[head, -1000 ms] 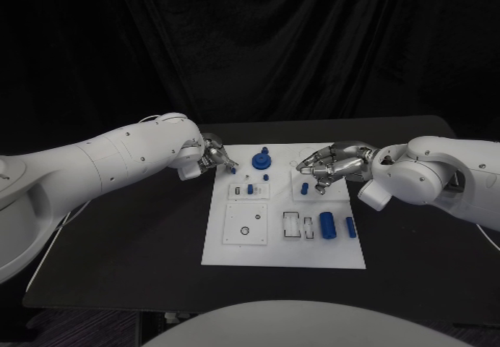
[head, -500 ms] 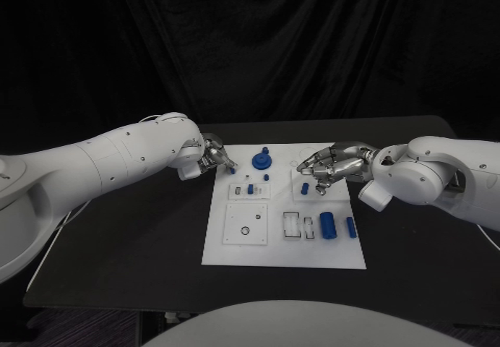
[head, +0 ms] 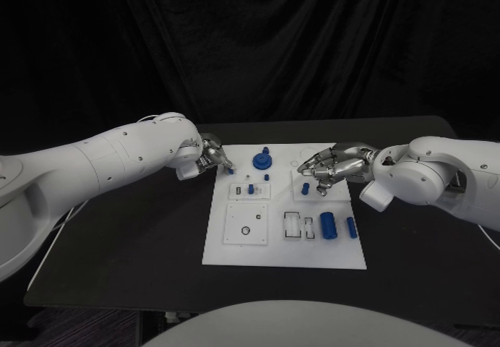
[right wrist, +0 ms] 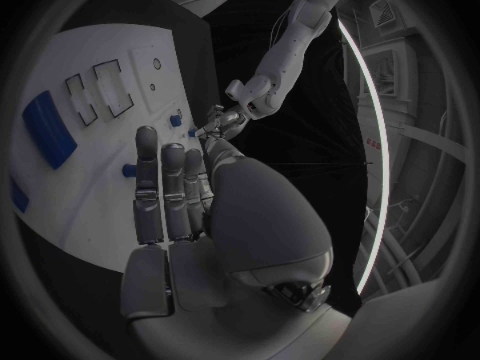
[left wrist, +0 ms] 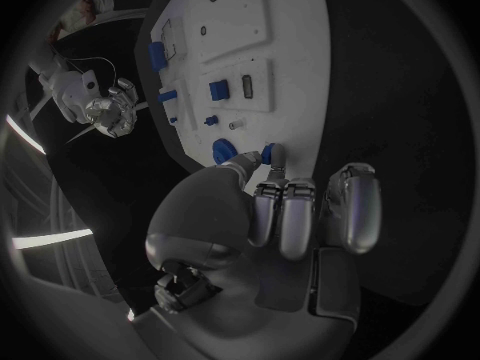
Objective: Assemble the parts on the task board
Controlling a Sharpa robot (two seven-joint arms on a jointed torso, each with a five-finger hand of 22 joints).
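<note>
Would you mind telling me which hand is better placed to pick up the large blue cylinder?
Probably the right hand: the large blue cylinder lies on its side of the task board.

So there's a white rectangular task board (head: 240, 249) sitting mid black table (head: 125, 238). The left silver hand (head: 212, 157) is at the board's far left corner, pinching a tiny blue piece (head: 229, 170) at its fingertips. The right silver hand (head: 332, 168) hangs over the far right part with fingers curled; can't tell if it's got anything. On the board: a round blue knob part (head: 261, 160) at the far end, a big blue cylinder (head: 327, 225) and a slimmer blue bar (head: 351, 228) near the right edge, plus a small blue peg (head: 305, 189) just beside the right hand.
</note>
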